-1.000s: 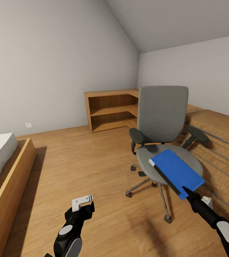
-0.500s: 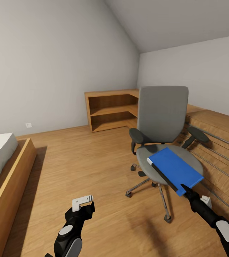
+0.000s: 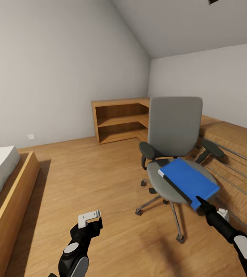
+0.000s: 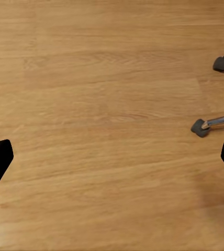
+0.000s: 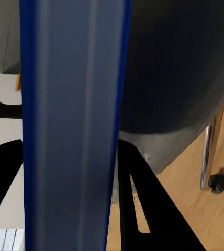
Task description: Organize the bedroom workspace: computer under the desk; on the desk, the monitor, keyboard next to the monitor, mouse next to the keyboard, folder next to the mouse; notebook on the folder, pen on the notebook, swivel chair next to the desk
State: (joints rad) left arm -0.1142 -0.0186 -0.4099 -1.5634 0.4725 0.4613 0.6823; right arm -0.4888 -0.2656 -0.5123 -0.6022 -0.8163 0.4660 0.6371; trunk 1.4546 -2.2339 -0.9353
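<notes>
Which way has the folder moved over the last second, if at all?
Yes, slightly. In the head view the folder, held by the right gripper, has shifted toward the swivel chair's backrest, judged against the seat.

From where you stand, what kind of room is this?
Probably a bedroom with a work corner. A bed sits at the left wall under a sloped ceiling, a wooden corner shelf stands at the back, and a swivel chair with a blue folder is on the wood floor.
</notes>
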